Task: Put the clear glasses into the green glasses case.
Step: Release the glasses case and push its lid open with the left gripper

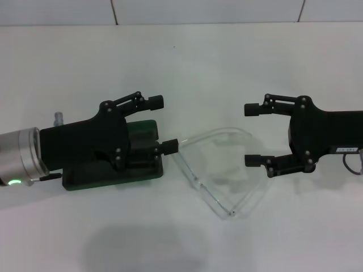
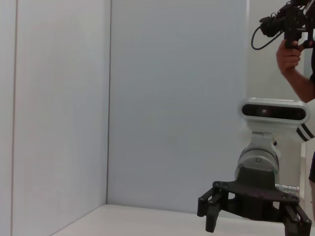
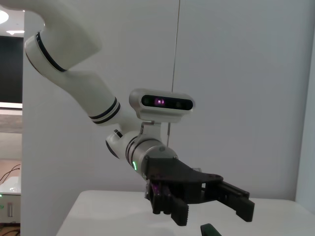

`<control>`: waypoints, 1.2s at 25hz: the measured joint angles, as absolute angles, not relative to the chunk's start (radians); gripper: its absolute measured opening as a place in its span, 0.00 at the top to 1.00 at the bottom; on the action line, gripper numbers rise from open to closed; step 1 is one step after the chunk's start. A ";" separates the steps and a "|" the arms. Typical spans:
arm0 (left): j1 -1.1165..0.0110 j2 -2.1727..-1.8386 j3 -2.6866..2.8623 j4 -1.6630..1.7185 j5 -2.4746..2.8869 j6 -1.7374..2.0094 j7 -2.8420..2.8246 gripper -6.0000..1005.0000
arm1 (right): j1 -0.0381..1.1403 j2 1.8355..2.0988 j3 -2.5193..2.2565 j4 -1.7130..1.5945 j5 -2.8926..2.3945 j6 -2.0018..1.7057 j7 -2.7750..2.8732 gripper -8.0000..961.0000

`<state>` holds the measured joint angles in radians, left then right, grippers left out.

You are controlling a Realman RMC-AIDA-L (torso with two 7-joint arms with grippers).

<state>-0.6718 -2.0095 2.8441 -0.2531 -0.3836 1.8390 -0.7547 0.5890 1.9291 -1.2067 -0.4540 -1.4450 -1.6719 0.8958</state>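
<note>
The clear glasses (image 1: 218,170) lie unfolded on the white table (image 1: 181,62) between my two grippers. The green glasses case (image 1: 91,179) sits on the table at the left, mostly hidden under my left gripper (image 1: 163,124). That gripper hovers over the case, open, and its lower fingertip (image 1: 170,147) is right beside the end of one glasses arm. My right gripper (image 1: 250,135) stands open to the right of the glasses, holding nothing. The right wrist view shows the left gripper (image 3: 211,206) open above a corner of the case (image 3: 210,229). The left wrist view shows the right gripper (image 2: 252,216) open.
A white wall (image 1: 204,11) runs along the table's far edge. A small metal stub (image 1: 57,118) sticks up behind the left arm. A person holding a camera rig (image 2: 290,29) stands behind the robot in the left wrist view.
</note>
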 joint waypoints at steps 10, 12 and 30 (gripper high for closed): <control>-0.661 -2.012 2.844 -0.263 -0.376 1.821 -0.754 0.11 | 0.589 1.925 -1.210 -0.454 -1.446 -1.665 0.896 0.11; -0.662 -2.018 2.844 -0.287 -0.377 1.821 -0.756 0.11 | 0.589 1.925 -1.209 -0.454 -1.447 -1.656 0.896 0.11; -0.759 -2.084 2.845 -0.731 -0.258 1.748 -0.892 0.11 | 0.588 1.933 -1.218 -0.490 -1.459 -1.648 0.906 0.11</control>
<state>-0.7589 -2.0840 2.8455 -0.7308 -0.2576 1.7485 -0.8920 0.5883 1.9329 -1.2184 -0.4895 -1.4589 -1.6480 0.9061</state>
